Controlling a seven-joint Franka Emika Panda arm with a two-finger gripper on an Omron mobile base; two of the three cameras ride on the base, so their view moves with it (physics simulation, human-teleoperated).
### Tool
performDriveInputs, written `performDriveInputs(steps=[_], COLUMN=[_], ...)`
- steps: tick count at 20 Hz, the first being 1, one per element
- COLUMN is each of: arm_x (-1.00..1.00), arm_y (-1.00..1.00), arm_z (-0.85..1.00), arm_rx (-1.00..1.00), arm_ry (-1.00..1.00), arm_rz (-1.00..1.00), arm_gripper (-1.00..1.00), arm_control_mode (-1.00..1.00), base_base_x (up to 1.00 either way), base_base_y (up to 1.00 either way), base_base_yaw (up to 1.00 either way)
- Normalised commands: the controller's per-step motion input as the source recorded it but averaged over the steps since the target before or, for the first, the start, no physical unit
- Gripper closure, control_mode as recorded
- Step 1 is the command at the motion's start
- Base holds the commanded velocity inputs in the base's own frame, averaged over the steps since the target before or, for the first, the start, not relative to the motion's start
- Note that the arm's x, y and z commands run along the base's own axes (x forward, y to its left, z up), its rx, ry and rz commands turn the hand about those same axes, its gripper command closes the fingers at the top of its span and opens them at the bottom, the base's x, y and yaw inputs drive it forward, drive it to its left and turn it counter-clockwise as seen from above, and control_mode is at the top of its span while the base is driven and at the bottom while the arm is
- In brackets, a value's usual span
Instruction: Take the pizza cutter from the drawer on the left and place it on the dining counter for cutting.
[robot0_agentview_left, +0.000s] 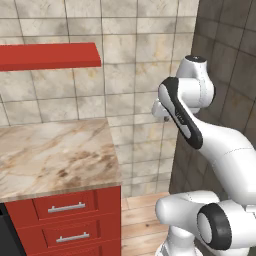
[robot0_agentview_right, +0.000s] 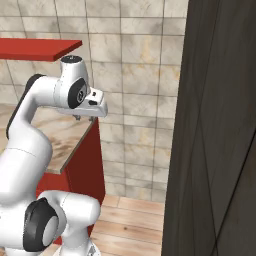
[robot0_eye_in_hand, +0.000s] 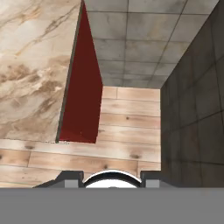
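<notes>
My gripper (robot0_agentview_right: 78, 118) hangs high beside the right end of a marbled wall counter (robot0_agentview_left: 55, 155), pointing down at the wooden floor. Its short dark fingertips (robot0_eye_in_hand: 72, 177) stand apart with nothing between them, so it is open. In the left base view the gripper (robot0_agentview_left: 166, 120) sits half behind the arm's elbow. Under the counter is a stack of red drawers, and the top drawer (robot0_agentview_left: 66, 206), with a silver bar handle, is shut. The pizza cutter is hidden. The dining counter is out of view.
A red wall shelf (robot0_agentview_left: 50, 56) juts out above the counter, left of the arm. A tall dark panel (robot0_agentview_right: 215, 130) rises close on the right. The counter's red side panel (robot0_eye_in_hand: 83, 96) drops to the wooden floor (robot0_eye_in_hand: 127, 131). A black appliance edge (robot0_agentview_left: 6, 232) adjoins the drawers.
</notes>
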Motion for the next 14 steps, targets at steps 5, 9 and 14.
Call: performDriveInputs(steps=[5,9,14], arm_x=[-0.23,-0.65,-0.58], arm_y=[0.19,0.91,1.0], arm_z=[0.0,-0.17,-0.19], arm_rx=[-0.02,-0.13,-0.21], arm_ry=[0.0,-0.07,-0.06], arm_rz=[0.0,0.06,0.09], arm_gripper=[-1.0,-1.0,-1.0], arm_control_mode=[-1.0,-1.0,-1.0], base_base_x=[0.0,0.0,0.0], base_base_y=[0.0,0.0,0.0], base_base_yaw=[0.0,0.0,0.0])
